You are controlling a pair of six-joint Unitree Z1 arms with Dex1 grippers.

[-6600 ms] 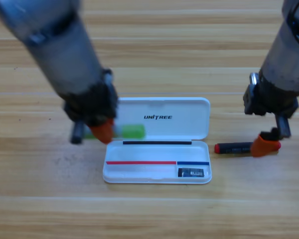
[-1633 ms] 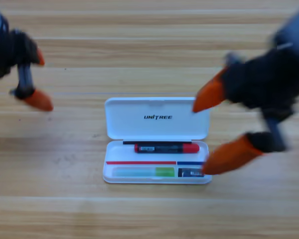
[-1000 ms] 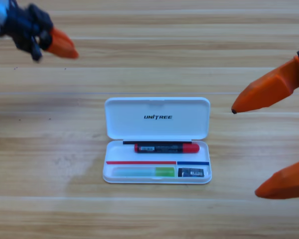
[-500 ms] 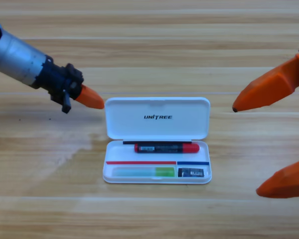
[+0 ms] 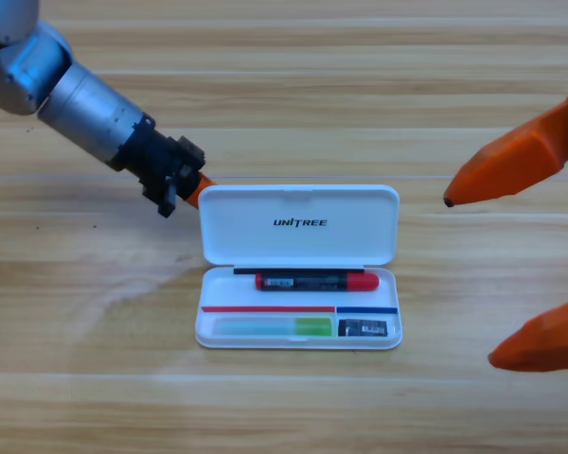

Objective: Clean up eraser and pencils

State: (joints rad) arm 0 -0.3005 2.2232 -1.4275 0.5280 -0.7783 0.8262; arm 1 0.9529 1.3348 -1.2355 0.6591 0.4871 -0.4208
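Wooden table [image 5: 284, 95]: left gripper [image 5: 197, 187] (jaws hidden) at case lid [image 5: 299, 223]; right gripper [image 5: 525, 260] agape.

- The table [image 5: 284, 113] is pale wood, striped grain, smooth with a soft sheen.
- The white case [image 5: 299, 227] looks like smooth, matt plastic.
- The left arm [image 5: 71, 90] shows brushed grey metal, faintly shiny.
- Orange fingers [image 5: 516, 161] at three o'clock look like matt plastic.
- The black pencil [image 5: 317, 281] has glossy red ends.
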